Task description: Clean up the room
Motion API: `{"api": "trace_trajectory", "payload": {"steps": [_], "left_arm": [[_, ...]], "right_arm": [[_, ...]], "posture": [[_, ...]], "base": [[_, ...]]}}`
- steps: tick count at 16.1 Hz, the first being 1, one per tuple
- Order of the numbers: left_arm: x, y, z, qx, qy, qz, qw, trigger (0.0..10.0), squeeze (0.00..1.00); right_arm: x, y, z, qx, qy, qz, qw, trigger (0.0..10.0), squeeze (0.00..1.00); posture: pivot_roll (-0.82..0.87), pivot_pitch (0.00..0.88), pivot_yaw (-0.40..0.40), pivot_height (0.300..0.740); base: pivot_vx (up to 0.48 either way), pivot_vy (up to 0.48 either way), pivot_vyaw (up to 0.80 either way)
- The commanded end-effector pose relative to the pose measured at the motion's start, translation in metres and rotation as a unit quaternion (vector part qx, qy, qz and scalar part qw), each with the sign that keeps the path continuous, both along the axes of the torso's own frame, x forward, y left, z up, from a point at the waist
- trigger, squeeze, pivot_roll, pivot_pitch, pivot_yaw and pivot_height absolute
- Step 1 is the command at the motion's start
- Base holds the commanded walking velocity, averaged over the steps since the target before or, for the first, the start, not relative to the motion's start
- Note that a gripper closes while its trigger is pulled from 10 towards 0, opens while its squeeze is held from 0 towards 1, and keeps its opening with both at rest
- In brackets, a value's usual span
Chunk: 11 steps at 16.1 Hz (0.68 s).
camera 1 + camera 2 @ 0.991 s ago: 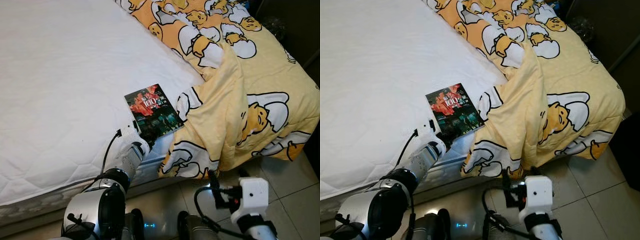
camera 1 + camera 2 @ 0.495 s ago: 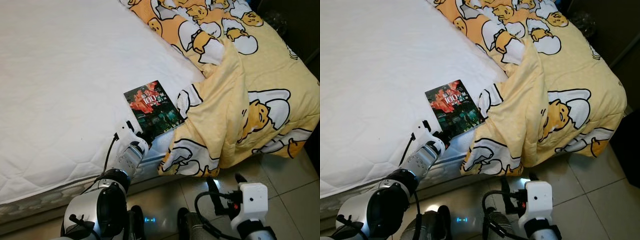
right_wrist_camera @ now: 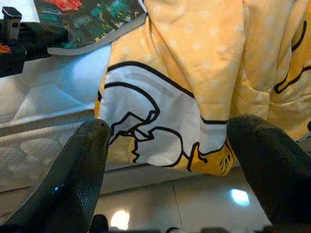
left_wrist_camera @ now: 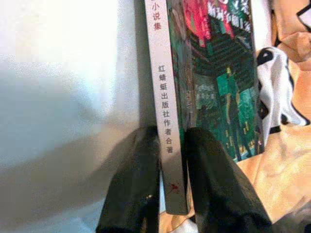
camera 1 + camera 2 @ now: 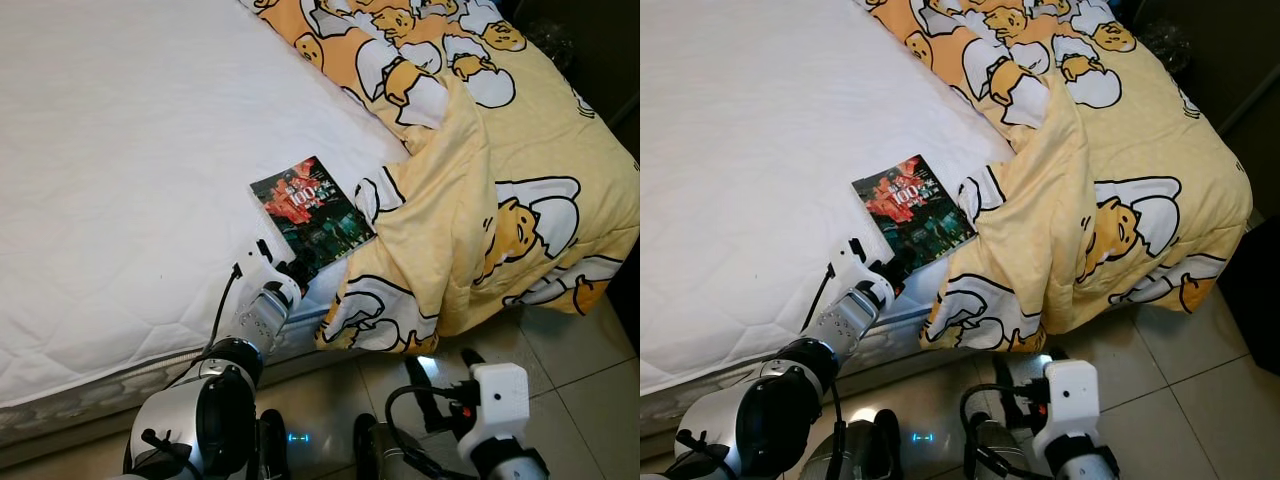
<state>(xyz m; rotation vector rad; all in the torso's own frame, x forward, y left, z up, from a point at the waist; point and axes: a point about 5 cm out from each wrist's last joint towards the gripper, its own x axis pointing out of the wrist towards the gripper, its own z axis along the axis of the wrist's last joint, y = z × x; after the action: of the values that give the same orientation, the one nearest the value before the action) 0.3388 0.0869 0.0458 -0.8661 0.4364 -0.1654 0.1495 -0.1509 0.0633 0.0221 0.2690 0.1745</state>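
Left gripper (image 4: 170,187) pinches the book (image 5: 314,210) by its spine at the mattress (image 5: 120,160) edge — ready to lift; right gripper (image 3: 175,160) hangs wide open, empty.

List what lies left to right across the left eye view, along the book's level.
White mattress → book, its near corner clamped by the left pincer → yellow duvet.

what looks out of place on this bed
A book lies askew at the mattress edge, one corner resting on the bunched yellow duvet, which spills off the bed toward the floor. The left gripper is shut on the book's spine; the right gripper hangs open by the duvet's hanging edge.
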Motion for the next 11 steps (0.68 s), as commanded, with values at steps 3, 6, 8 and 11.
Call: {"api": "trace_trajectory", "payload": {"steps": [3, 6, 8, 11], "left_arm": [[0.007, -0.002, 0.011, 0.000, -0.026, -0.011, 1.000, 0.0, 0.00], [0.017, 0.002, 0.028, 0.037, -0.081, -0.037, 0.995, 0.0, 0.00], [0.021, 0.001, 0.040, 0.133, -0.144, -0.082, 0.977, 0.0, 0.00], [0.030, 0.025, 0.070, 0.222, -0.235, -0.044, 0.945, 0.0, 0.00]], "right_arm": [[0.002, -0.006, -0.005, 0.014, 0.016, -0.013, 1.000, 10.0, 0.00], [0.013, -0.008, -0.007, 0.030, 0.016, -0.027, 0.999, 10.0, 0.00], [0.030, -0.009, -0.002, 0.024, -0.009, -0.043, 0.999, 10.0, 0.00], [0.062, -0.017, 0.018, 0.008, -0.079, -0.069, 0.994, 10.0, 0.00]], "posture": [[-0.23, 0.221, -0.021, 0.740], [-0.20, 0.191, -0.015, 0.740], [-0.17, 0.155, -0.007, 0.740], [-0.11, 0.065, -0.001, 0.740]], "base": [[0.000, -0.094, 0.00], [0.000, 0.000, 0.00], [0.000, 0.000, 0.00], [0.000, 0.000, 0.00]]}}
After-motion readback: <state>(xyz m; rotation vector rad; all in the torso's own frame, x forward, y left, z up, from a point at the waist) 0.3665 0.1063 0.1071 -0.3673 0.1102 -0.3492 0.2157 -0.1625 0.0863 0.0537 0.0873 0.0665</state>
